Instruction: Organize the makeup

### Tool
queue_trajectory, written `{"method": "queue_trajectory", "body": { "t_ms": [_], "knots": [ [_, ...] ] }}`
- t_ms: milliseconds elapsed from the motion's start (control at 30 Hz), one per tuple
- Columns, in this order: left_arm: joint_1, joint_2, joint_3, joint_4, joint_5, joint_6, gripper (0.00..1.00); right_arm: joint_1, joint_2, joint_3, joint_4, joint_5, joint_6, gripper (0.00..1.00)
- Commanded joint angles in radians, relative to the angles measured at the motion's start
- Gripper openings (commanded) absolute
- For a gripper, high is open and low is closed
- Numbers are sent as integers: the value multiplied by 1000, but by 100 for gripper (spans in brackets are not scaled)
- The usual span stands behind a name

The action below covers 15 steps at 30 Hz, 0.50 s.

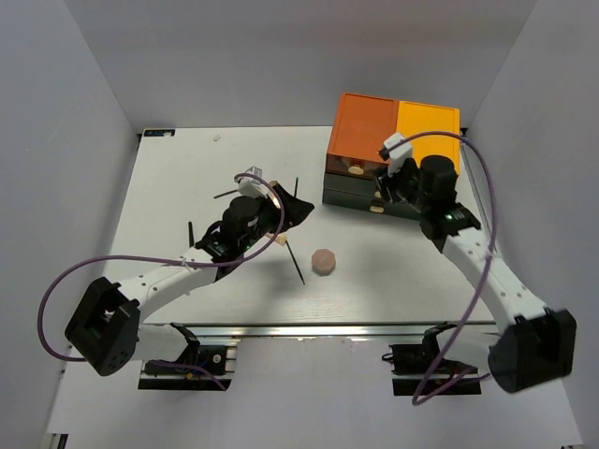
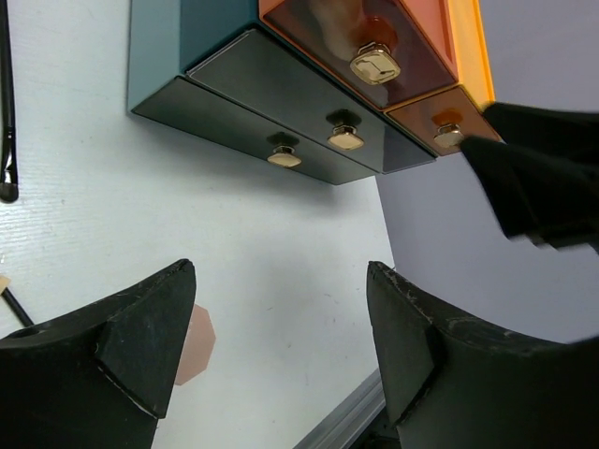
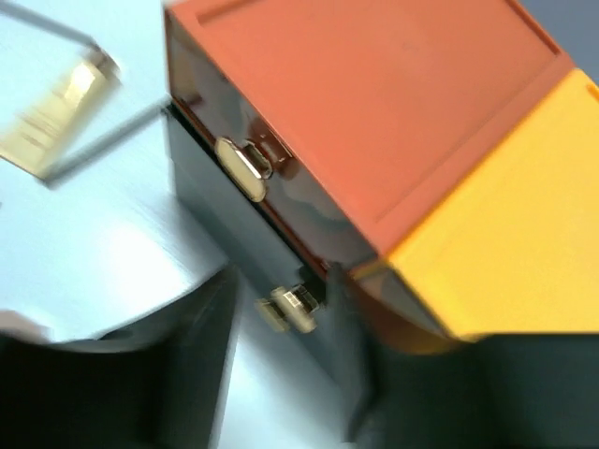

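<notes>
A pinkish-tan sponge (image 1: 324,261) lies mid-table, with a thin black pencil (image 1: 296,263) just left of it. More thin black pencils (image 1: 225,195) lie around my left arm. My left gripper (image 1: 285,213) hovers over the table left of the sponge, open, with nothing between its fingers (image 2: 140,346). The left wrist view catches the sponge (image 2: 198,339) past the left finger and a pencil (image 2: 7,140) at the frame's edge. My right gripper (image 1: 382,192) is at the drawer box's front. Its jaws stand apart on either side of a gold knob (image 3: 286,309), in a blurred view.
The orange-and-dark drawer box (image 1: 393,150) stands at the back right, its drawers (image 2: 281,117) closed with gold knobs. The table's near edge rail (image 1: 328,327) runs in front of the arm bases. Grey walls enclose the sides.
</notes>
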Motion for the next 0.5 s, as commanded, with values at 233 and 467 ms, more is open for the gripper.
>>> {"method": "queue_trajectory", "body": {
  "t_ms": [233,467],
  "knots": [
    [-2,10,-28,80,33,-33,84,-187,-236,-93,-310,118,679,76],
    [-2,32,-22,88,75,-30,84,-327,-126,-70,-334,51,870,76]
  ]
}}
